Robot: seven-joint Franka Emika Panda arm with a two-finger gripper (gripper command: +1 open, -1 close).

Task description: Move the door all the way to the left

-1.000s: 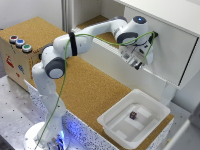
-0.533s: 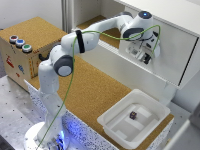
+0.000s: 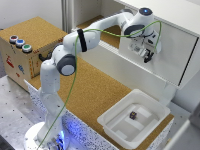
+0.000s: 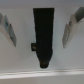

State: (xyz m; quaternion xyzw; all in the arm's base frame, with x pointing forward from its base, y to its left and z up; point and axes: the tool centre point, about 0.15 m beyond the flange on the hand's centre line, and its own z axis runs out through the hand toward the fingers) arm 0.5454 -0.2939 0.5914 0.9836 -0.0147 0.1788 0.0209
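Observation:
The door [image 3: 172,60] is a plain white panel on the cabinet front, at the exterior view's right. My gripper [image 3: 147,54] is up against its face, the arm stretched out across the table. In the wrist view the door [image 4: 25,62] fills the picture and its dark handle [image 4: 44,35] stands between my two fingers [image 4: 71,27]. The gripper [image 4: 39,45] is open, with a gap between each finger and the handle. In the exterior view the gripper hides the handle.
A shallow white tray [image 3: 152,106] holding a small dark object [image 3: 133,115] sits on the cork tabletop [image 3: 95,85] below the cabinet. A cardboard box [image 3: 17,60] with coloured buttons stands at the exterior view's left. The fixed white cabinet top [image 3: 170,12] overhangs the gripper.
The arm has reached further toward the exterior view's right along the cabinet front, bringing the gripper up to the door. The fingers stay open.

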